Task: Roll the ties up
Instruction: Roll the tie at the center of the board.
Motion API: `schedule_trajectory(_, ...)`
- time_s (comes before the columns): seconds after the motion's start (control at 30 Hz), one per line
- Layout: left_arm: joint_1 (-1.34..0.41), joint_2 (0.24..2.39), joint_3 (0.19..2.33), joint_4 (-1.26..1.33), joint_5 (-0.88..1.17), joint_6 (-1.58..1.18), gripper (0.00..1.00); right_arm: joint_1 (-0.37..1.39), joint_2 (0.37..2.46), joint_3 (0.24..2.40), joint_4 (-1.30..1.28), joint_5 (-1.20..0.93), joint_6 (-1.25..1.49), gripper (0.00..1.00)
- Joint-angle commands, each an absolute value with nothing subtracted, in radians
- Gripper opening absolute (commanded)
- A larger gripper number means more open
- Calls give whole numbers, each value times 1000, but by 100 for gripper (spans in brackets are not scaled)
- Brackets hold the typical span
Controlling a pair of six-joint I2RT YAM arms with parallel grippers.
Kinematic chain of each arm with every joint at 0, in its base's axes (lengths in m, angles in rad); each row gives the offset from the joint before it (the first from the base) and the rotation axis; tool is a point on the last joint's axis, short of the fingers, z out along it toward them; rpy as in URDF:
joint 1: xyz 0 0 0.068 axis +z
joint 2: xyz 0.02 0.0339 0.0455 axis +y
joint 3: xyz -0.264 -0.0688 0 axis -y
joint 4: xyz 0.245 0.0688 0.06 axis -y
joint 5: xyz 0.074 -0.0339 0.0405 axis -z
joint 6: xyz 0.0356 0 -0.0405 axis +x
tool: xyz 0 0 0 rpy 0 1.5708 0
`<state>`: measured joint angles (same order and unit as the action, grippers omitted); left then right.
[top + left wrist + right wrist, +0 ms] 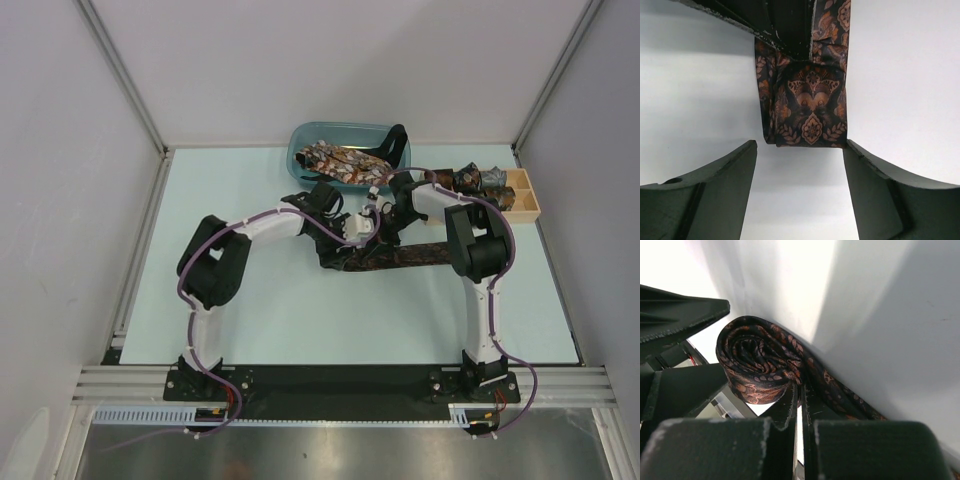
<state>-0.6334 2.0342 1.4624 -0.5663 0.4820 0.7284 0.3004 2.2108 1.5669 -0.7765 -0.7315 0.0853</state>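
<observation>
— How do we have the arms set?

— Both fold inward. Our left arm (pixel 215 262) elbows out to the left and reaches right across the desk (pixel 300 330). Our right arm (pixel 478 245) elbows out to the right and reaches left. The wrists meet just in front of the blue bin (pixel 298 150).

— And the tools?

— Our left tool (pixel 800 148) stands apart, with the dark brown tie (pixel 810 110) lying just beyond its fingers. Our right tool (pixel 799 402) is pressed together, the coil (pixel 757 367) at its tips. We cannot tell whether any cloth is pinched.

— The rest of the tie?

— Flat on the desk, trailing toward our right arm.
</observation>
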Motion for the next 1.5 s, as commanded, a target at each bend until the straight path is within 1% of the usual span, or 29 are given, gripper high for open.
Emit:
schedule_trajectory(0.0, -640, 2005, 1476, -545, 545, 687, 75, 304, 2241, 1571, -802, -617, 35, 0)
schedule_trajectory(0.17, -643, 2037, 1506, -537, 546, 672, 74, 298, 2241, 1566, -801, -620, 35, 0)
schedule_trajectory(0.27, -647, 2054, 1519, -546, 535, 676, 65, 295, 2244, 1566, -801, -620, 31, 0)
schedule_trajectory(0.3, -647, 2057, 1523, -551, 540, 680, 57, 296, 2244, 1566, -802, -620, 31, 0)
schedule_trajectory(0.33, -647, 2053, 1528, -552, 545, 680, 53, 295, 2246, 1566, -801, -621, 31, 0)
schedule_trajectory(0.4, -649, 2042, 1540, -552, 558, 672, 47, 295, 2247, 1568, -801, -624, 31, 0)
schedule_trajectory(0.47, -660, 2034, 1563, -555, 560, 667, 45, 295, 2247, 1566, -802, -627, 31, 0)
schedule_trajectory(0.6, -686, 2040, 1603, -560, 578, 652, 45, 295, 2250, 1563, -801, -637, 32, 0)
schedule_trajectory(0.93, -735, 2183, 1726, -578, 565, 598, 46, 282, 2255, 1552, -799, -681, 40, 0)
schedule_trajectory(1.3, -749, 2246, 1726, -548, 577, 549, 49, 262, 2261, 1523, -778, -726, 67, 0)
schedule_trajectory(1.47, -749, 2250, 1703, -488, 569, 500, 51, 262, 2260, 1509, -765, -738, 80, 0)
